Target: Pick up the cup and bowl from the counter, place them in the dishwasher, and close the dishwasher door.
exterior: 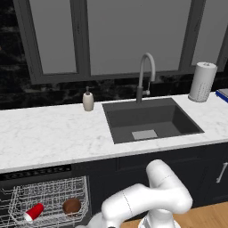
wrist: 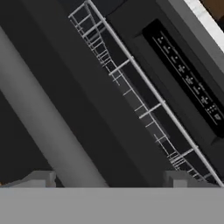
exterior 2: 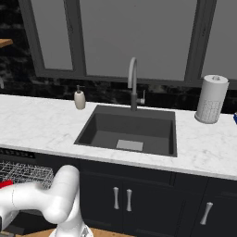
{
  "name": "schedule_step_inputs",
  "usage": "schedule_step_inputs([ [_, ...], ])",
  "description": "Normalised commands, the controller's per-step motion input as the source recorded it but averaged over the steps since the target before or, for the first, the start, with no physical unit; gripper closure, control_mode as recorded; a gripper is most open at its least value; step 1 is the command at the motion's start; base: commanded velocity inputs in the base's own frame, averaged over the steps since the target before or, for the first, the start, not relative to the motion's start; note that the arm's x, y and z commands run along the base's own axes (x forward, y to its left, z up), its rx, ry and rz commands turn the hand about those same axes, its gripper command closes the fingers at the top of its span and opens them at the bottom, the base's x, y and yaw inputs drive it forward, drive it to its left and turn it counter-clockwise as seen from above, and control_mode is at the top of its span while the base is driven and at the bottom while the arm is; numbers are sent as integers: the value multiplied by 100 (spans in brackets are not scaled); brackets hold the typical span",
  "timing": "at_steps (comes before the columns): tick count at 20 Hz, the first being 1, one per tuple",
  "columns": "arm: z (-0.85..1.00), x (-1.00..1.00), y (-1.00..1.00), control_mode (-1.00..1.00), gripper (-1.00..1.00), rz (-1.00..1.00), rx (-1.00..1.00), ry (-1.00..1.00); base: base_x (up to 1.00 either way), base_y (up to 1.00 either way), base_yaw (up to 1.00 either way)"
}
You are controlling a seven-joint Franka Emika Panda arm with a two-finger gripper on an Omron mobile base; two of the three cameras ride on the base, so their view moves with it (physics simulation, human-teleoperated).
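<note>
The red cup [exterior: 33, 212] lies on its side in the white wire rack [exterior: 49, 200] of the open dishwasher, and the brown bowl [exterior: 71, 206] sits just right of it. A sliver of the cup [exterior 2: 5, 184] also peeks over my arm in the right base view. In the hand view my gripper [wrist: 109, 181] is open, with its fingertips [wrist: 41, 178] close above the dark dishwasher door [wrist: 100, 113]. The door's grey bar handle [wrist: 43, 118] runs diagonally down between the fingertips. Beyond it are the rack's edge [wrist: 144, 87] and the control strip [wrist: 188, 83]. The white counter [exterior: 49, 133] carries neither cup nor bowl.
A dark sink [exterior: 149, 118] with a curved faucet [exterior: 144, 75] is set into the counter. A beige soap dispenser [exterior: 88, 100] stands to its left and a paper towel roll [exterior: 202, 82] to its right. Dark cabinet doors [exterior 2: 139, 199] sit under the sink.
</note>
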Motion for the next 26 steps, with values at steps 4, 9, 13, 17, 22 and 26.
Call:
schedule_step_inputs([
  [4,-16,57,-9,-100,-100,-23,-9,-29,0,0,0],
  [9,-2,68,-13,-100,-100,-27,-11,-35,0,0,0],
  [13,0,73,-4,-100,-100,-26,-11,-37,0,0,0],
  [17,0,79,-4,-100,-100,-26,-10,-35,0,0,0],
  [22,0,83,-1,-100,-100,-24,-11,-33,0,0,0],
  [26,0,93,-1,-100,-100,-21,-11,-29,0,0,0],
])
